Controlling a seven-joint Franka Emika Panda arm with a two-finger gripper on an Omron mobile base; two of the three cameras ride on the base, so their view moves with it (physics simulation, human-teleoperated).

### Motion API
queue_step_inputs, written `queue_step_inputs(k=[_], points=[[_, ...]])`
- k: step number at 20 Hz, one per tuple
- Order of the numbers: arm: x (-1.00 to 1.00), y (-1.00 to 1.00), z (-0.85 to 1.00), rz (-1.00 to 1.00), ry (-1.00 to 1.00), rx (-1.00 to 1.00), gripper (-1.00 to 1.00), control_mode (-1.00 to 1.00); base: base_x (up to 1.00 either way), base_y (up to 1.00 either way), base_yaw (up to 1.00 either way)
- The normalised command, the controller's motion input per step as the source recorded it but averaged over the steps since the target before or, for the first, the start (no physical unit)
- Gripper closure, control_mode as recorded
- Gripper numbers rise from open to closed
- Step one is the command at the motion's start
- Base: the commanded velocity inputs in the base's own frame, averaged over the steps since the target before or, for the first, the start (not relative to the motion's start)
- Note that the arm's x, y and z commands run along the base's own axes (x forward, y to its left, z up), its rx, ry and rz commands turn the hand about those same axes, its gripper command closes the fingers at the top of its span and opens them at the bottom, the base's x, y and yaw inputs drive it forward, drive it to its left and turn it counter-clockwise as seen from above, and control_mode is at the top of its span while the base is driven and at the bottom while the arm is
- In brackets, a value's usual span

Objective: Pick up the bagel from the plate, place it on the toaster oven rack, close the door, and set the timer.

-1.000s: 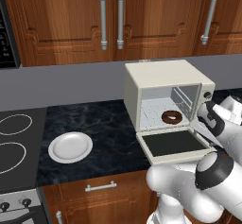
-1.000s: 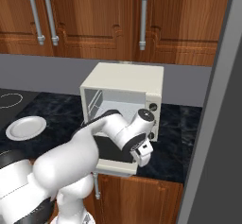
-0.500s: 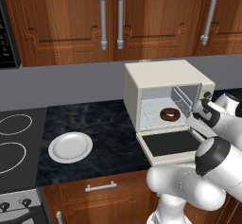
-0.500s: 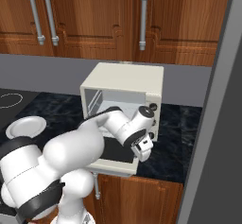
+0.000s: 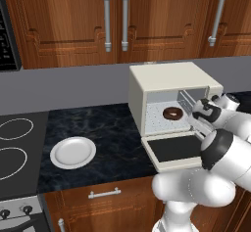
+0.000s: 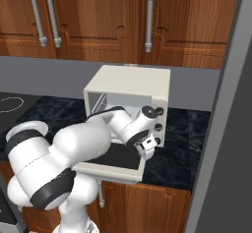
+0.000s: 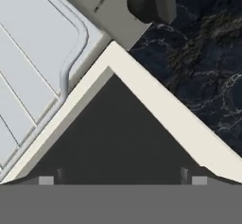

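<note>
Nearest me, the white arm bends over the table edge (image 5: 98, 174), w/ the gripper (image 6: 149, 147) hanging just over the right corner of the door (image 5: 174, 149). Door lies flat open, glass side up, hinged at the oven mouth. In the hand view the fingers (image 7: 46, 180) sit wide apart at the bottom edge, released, nothing btwn them, looking down on the door's cream corner frame and dark glass.

A bit further in: the bagel (image 5: 173, 113) already rests on the toaster oven rack (image 5: 159, 121) inside the cream toaster oven (image 5: 169, 84), at abt 12 o'clock from the door. The plate (image 5: 73, 152) sits bare on the dark marble table at abt 9 o'clock from the oven, well apart from it. Stove burners (image 5: 12, 143) further left; wood cabinets (image 5: 115, 18) at the back.

So, as I read it, the step in hand is pushing the rack with the bagel back into the oven. To shut the door well after that: get the fingers under or against the door's free front edge, where the bar handle should be, not on the glass middle, then sweep up and back in an arc around the hinge, w/o snagging the rack's front wire. Push till the door sits flush, else the timer step may be blocked. The knob (image 7: 152, 1) on the right panel is next.

Writing: a faint line of print on the panel beside the knob in the hand view, too small & blurred to read. No brand visible
</note>
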Motion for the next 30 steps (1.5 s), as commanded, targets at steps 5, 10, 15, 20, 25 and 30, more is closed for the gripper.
queue_step_inputs(k=[5,10,15,20,25,30], points=[[0.53,0.25,0.14,-0.06,-0.1,0.0,-1.0,-1.0,0.0,0.0,0.0],[0.08,0.04,0.38,-0.03,-0.03,0.0,-1.0,-1.0,0.0,0.0,0.0],[-0.8,-0.22,0.7,0.0,0.0,0.04,-1.0,-1.0,0.0,0.0,0.0],[-1.0,-0.56,0.59,0.0,0.02,0.09,-1.0,-1.0,0.0,0.0,0.0],[-0.76,-0.38,0.2,0.0,0.07,0.08,-1.0,-1.0,0.0,0.0,0.0],[-0.53,-0.3,-0.29,0.0,0.0,0.03,-1.0,-1.0,0.0,0.0,0.0]])
